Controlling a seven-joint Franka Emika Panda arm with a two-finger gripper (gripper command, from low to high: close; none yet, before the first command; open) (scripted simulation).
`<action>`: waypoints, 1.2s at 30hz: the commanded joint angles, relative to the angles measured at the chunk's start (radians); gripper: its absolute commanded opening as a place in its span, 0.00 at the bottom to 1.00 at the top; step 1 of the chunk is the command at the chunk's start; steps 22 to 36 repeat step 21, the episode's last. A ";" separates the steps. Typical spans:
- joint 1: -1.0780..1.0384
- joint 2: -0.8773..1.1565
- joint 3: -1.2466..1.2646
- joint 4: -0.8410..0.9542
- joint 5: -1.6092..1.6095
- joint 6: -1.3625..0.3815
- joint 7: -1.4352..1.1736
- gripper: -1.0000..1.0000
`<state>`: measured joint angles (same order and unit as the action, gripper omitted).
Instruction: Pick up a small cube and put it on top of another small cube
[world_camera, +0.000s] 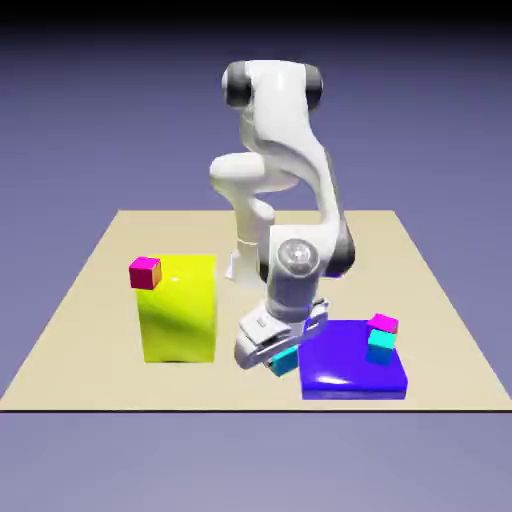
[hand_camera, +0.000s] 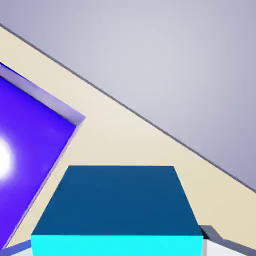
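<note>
My gripper (world_camera: 278, 357) hangs low and tilted just left of the blue slab (world_camera: 345, 372), shut on a small cyan cube (world_camera: 287, 362). In the hand view that cube (hand_camera: 117, 205) fills the bottom middle, and it hides most of both fingers. A grey sliver of one fingertip (hand_camera: 222, 243) shows at the lower right. The other small cyan cube (world_camera: 380, 346) rests on the slab's right part, with a tiny magenta cube (world_camera: 384, 323) touching it from behind. Whether the held cube is off the table I cannot tell.
A tall yellow block (world_camera: 178, 308) stands at the exterior view's left, with a magenta cube (world_camera: 145, 272) at its top left corner. The blue slab (hand_camera: 25, 145) fills the hand view's left, with the tan table (hand_camera: 125, 135) and its far edge beyond.
</note>
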<state>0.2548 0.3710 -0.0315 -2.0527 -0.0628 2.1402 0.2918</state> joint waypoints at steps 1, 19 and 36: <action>0.006 -0.013 0.036 -0.002 -0.025 -0.006 0.000 0.00; 0.057 -0.080 0.335 -0.043 -0.244 0.001 0.002 1.00; 0.056 -0.121 0.349 -0.015 -0.217 -0.066 -0.017 1.00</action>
